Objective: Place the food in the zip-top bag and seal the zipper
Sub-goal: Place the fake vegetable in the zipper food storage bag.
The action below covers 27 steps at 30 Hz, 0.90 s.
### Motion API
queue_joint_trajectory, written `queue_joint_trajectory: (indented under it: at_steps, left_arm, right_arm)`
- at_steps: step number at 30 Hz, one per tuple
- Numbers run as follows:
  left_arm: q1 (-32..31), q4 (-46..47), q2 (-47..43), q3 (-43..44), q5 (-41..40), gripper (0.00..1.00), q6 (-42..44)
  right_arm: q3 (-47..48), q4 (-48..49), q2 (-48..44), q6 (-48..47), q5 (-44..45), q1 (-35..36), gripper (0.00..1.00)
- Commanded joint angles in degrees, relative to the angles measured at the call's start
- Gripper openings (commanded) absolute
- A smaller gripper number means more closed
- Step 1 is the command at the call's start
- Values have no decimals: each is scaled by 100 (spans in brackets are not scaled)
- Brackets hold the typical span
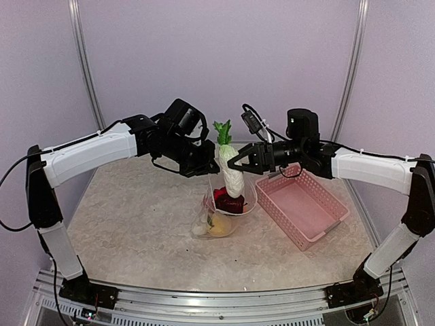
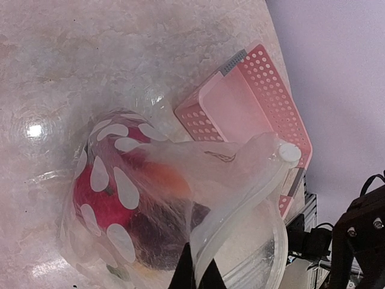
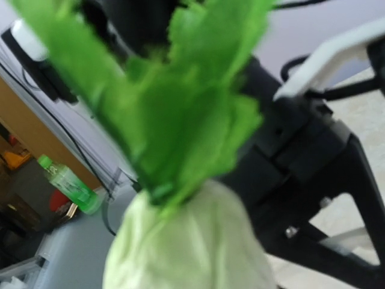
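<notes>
- Seen from above, light is bright, soft and even; only faint shadow lies on the table point(image 1: 136, 210) just beside the zip-top bag point(image 1: 221, 216).
- Left wrist view: a round white glare spot left of the bag, shiny streaks on its plastic.
- Right wrist view: the toy vegetable point(image 3: 180, 150) fills the frame, heavily blurred.

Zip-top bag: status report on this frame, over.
Left jaws shut on zip-top bag mouth, holding it open. Right jaws shut on white radish, upright, lower end at the mouth. Red piece already inside; zipper unsealed. Pink basket alongside, not obstructing.
</notes>
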Motion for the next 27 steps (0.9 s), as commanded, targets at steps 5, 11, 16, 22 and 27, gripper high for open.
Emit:
queue_joint_trajectory:
  at_steps: [5,11,16,22,27]
  left_arm:
    - [37,-33,54,44,-93,0,12]
    - [39,-21,40,9,-40,0,29]
    - [37,22,-16,-77,-21,0,38]
    - [39,47,-26,-88,-42,0,22]
    - [44,-10,-8,-47,-57,0,12]
  right_arm:
    - [274,-1487,-150,-1232,977,11,85]
    - [1506,-3505,-326,-3408,1016,-268,83]
    - [2226,-5798,-209,-5819,1578,-64,72]
    - [1916,-6482,-364,-6755,2353,535,60]
    - [1560,-6648,-344,-7130,3247,1193,56]
